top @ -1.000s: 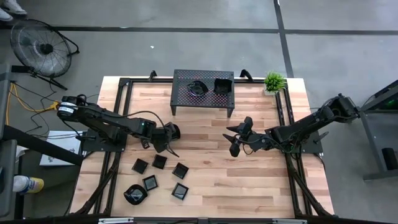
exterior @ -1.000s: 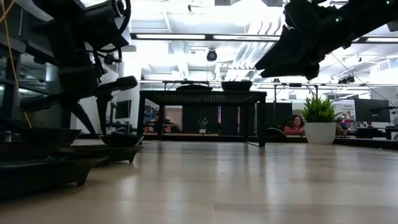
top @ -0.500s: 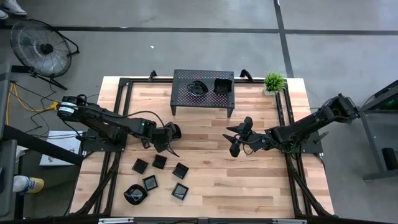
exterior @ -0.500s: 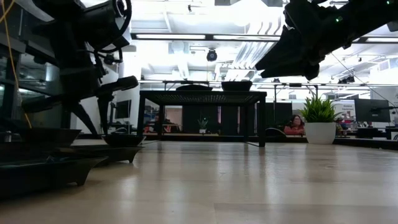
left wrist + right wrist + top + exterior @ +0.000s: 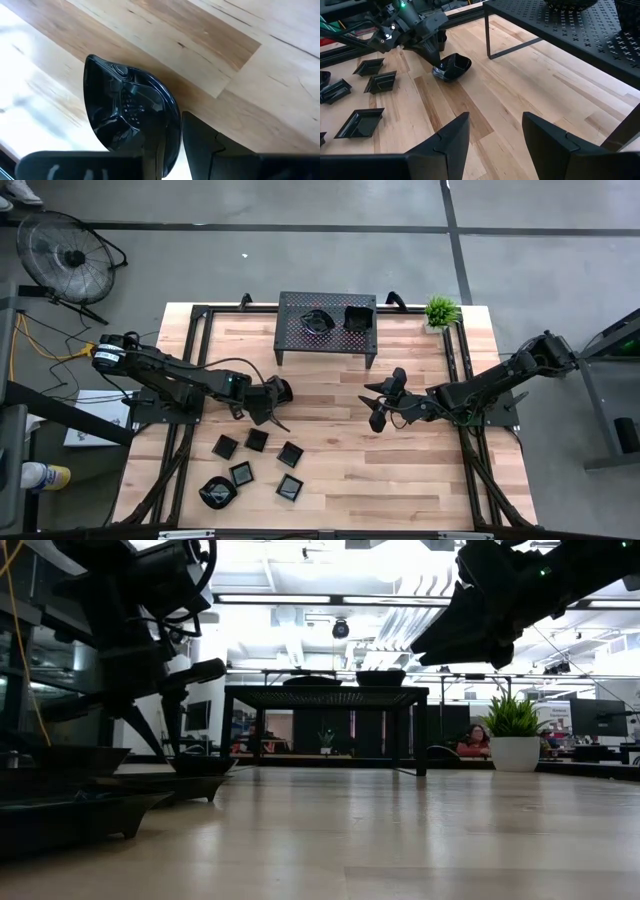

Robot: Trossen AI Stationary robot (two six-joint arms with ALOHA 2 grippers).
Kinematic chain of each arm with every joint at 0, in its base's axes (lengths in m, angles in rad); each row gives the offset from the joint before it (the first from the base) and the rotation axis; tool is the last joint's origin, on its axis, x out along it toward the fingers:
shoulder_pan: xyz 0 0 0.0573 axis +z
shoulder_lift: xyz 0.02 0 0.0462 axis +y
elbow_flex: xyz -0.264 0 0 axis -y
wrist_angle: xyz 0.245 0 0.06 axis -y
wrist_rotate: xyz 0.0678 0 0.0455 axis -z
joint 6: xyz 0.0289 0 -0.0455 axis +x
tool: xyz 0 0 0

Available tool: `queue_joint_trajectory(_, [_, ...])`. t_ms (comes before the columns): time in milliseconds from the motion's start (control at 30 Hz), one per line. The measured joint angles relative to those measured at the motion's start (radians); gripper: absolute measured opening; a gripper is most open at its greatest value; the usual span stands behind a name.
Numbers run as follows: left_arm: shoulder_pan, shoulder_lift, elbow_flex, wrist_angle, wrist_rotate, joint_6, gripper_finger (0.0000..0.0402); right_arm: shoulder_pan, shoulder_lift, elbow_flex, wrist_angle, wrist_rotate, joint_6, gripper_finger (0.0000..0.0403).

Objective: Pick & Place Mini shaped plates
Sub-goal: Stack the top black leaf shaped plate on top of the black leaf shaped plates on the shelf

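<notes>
The left gripper (image 5: 436, 67) has its jaws closed on the rim of a small teardrop-shaped dish (image 5: 131, 120); one finger sits inside the bowl and the other outside, as the left wrist view shows; the dish hangs tilted, its low edge at or just above the wood, between the group of dishes and the rack, near the table's middle. In the right wrist view the same dish (image 5: 454, 66) shows just beside the rack's front leg, with the left arm above it.

The step in hand looks like the carry to the rack (image 5: 326, 327), where two dishes (image 5: 318, 320) already sit on top; to do it well the left gripper should lift straight up first, so the dish clears the table and then the rack's edge; a rim pinch on glossy ware can slip or swing, so a slow, level move is wise; set it down on a bare part of the perforated top, apart from the two already there, and let go only once it rests flat.

The right gripper (image 5: 378, 402) waits with jaws partly open and empty, above the table right of centre; six more dishes (image 5: 257, 440) lie on the table (image 5: 420, 480) in front of the left arm, near its front left corner.
</notes>
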Motion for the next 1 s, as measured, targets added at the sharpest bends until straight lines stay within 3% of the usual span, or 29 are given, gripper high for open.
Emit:
queue_joint_trajectory(633, [0.001,0.000,0.000,0.043,0.038,-0.098,0.0060,0.000,0.000,0.000,0.000,0.000,0.000,0.0177])
queue_joint_trajectory(1000, [0.001,0.027,-0.002,0.049,0.011,-0.163,0.0060,0.000,0.000,0.000,0.001,0.002,-0.003,0.0177])
